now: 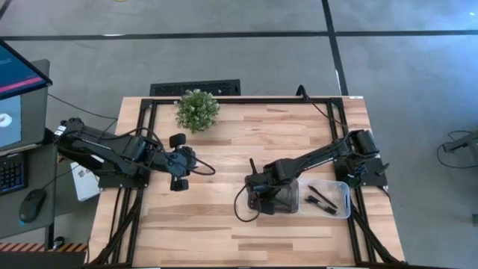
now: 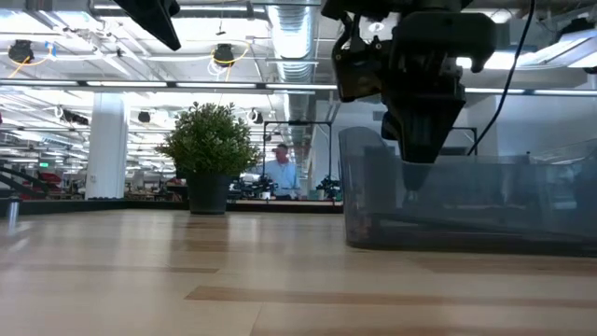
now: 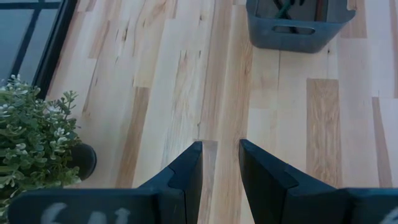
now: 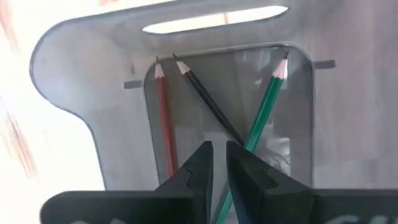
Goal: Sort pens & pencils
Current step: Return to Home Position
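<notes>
My right gripper (image 1: 264, 199) points down over the left end of a dark grey bin (image 1: 290, 196). In the right wrist view the gripper (image 4: 219, 158) has its fingers a narrow gap apart, with nothing between them. Below it a red pencil (image 4: 163, 118), a black pencil (image 4: 202, 96) and a green pencil (image 4: 267, 102) lie on the bin's floor, the black and green ones crossing. Black pens (image 1: 321, 199) lie in a clear tray (image 1: 344, 187) right of the bin. My left gripper (image 1: 193, 160) waits, open, above the table's left half (image 3: 221, 146).
A potted plant (image 1: 197, 110) stands near the far edge and also shows in the low view (image 2: 209, 154). The bin (image 2: 466, 201) and tray sit side by side at the right. Bare wood lies between the two arms and along the near edge. A person (image 2: 280, 173) stands far behind the table.
</notes>
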